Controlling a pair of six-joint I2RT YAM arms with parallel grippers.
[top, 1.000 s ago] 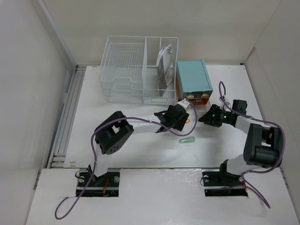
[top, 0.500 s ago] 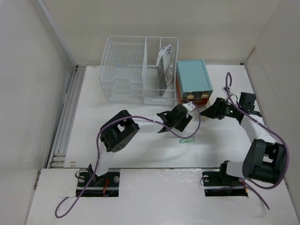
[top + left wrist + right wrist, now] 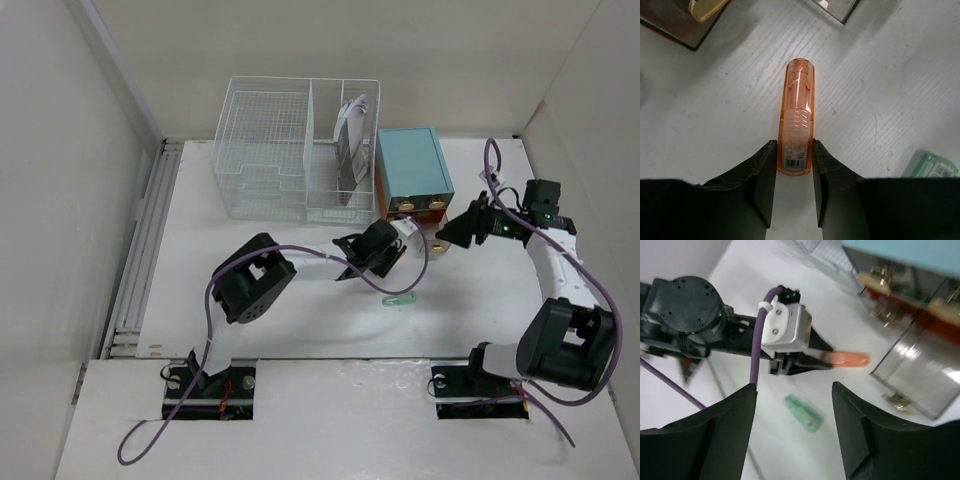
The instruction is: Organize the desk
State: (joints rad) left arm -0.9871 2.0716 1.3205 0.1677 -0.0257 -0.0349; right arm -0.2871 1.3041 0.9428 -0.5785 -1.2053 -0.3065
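On the white desk (image 3: pixel 290 315) lies an orange translucent tube (image 3: pixel 799 107), pointing away from my left gripper (image 3: pixel 794 150). The black jaws press against both sides of its near, labelled end. From above, the left gripper (image 3: pixel 395 258) covers that tube, just in front of the teal-topped drawer box (image 3: pixel 412 165). A green tube (image 3: pixel 400 298) rests loose on the desk just nearer than it, and shows as the green tube (image 3: pixel 802 413). My right gripper (image 3: pixel 447 236) hovers to the right, open, with nothing between its fingers. The orange tube (image 3: pixel 847 359) also shows in the right wrist view.
A white wire basket (image 3: pixel 295 150) with papers in its right compartment stands at the back. A clear drawer (image 3: pixel 920 375) sticks out of the drawer box toward the grippers. Pale panels wall the desk on the left, back and right.
The left jaws have narrowed onto the orange tube. The right gripper has risen higher above the desk.
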